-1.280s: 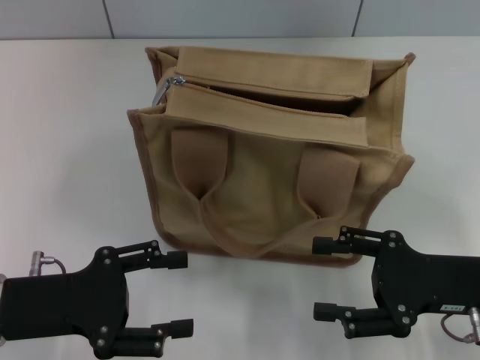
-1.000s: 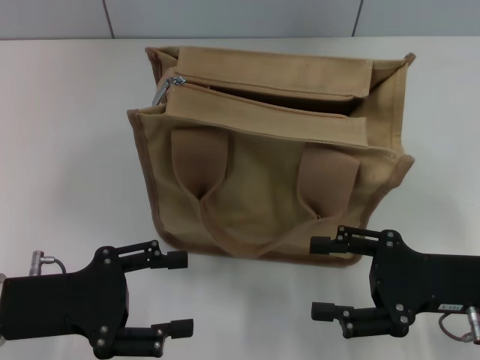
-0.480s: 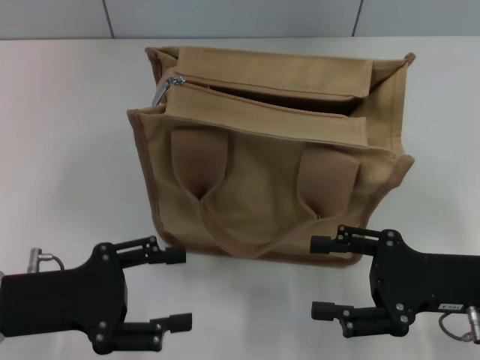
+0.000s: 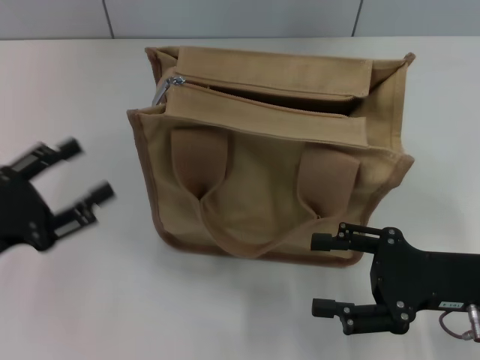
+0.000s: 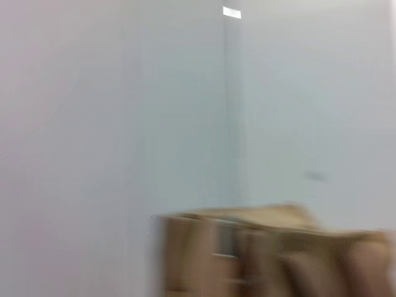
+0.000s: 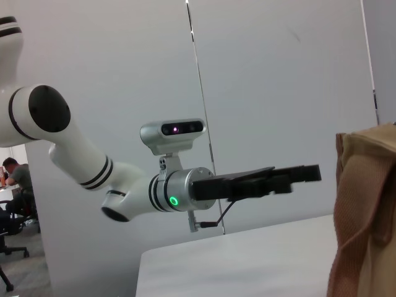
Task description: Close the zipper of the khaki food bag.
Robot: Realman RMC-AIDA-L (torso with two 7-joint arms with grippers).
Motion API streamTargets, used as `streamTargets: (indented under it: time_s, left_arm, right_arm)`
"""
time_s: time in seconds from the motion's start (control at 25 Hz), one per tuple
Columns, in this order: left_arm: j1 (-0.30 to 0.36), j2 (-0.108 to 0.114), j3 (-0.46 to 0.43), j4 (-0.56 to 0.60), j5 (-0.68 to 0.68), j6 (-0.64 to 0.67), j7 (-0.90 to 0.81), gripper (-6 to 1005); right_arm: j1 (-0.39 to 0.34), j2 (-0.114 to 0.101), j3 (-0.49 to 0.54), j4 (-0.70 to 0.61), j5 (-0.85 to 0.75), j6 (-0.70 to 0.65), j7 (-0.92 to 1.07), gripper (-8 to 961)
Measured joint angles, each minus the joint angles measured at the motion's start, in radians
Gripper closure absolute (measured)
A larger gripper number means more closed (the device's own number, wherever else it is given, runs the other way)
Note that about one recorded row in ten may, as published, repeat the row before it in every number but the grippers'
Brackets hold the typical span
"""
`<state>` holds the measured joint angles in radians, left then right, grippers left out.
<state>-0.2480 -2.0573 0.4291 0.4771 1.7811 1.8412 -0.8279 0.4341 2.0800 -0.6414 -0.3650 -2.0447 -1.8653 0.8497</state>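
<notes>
The khaki food bag (image 4: 277, 187) stands upright on the white table (image 4: 75, 90), one strap handle facing me. The zipper (image 4: 262, 96) runs along the top flaps and gapes open. Its silver slider (image 4: 166, 86) sits at the bag's left end. My left gripper (image 4: 81, 184) is open, blurred, left of the bag and apart from it. It also shows in the right wrist view (image 6: 291, 176). My right gripper (image 4: 321, 274) is open and empty, low in front of the bag's right corner. The bag shows blurred in the left wrist view (image 5: 272, 253) and at the edge of the right wrist view (image 6: 365, 210).
A grey panelled wall (image 4: 240, 16) runs behind the table's far edge. Bare table lies left of the bag and in front of it (image 4: 187, 307).
My left gripper has swung up and away from the bottom left to the left of the bag, still open. The right gripper and the bag have stayed put.
</notes>
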Motion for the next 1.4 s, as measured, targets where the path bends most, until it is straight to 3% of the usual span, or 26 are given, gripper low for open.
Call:
streamTargets:
  time_s: [0.12,0.56,0.8,0.88,1.2,1.4]
  left_arm:
    - [0.007,-0.007,-0.102,-0.052,-0.001,-0.045,0.066,215]
    - [-0.014,-0.007,-0.101,-0.071,0.002,-0.087,0.083,218]
    - [-0.068,-0.01,-0.098,-0.084,0.004,-0.171,0.091,217]
    - [-0.113,-0.009,-0.089,-0.105,0.006,-0.225,0.091,218]
    - [-0.228,-0.013,0.008,-0.146,0.008,-0.319,0.1,230]
    - [-0.25,-0.014,0.009,-0.167,0.003,-0.328,0.119,237]
  right_arm:
    - [0.0,0.0,0.0,0.0,0.0,0.0,0.0,172]
    - [0.0,0.0,0.0,0.0,0.0,-0.001,0.0,176]
    - [0.0,0.0,0.0,0.0,0.0,-0.004,0.0,179]
    - [-0.001,0.0,0.0,0.0,0.0,-0.004,0.0,179]
    - [-0.009,0.0,0.0,0.0,0.0,-0.008,0.0,182]
    - [-0.01,0.0,0.0,0.0,0.0,-0.01,0.0,184]
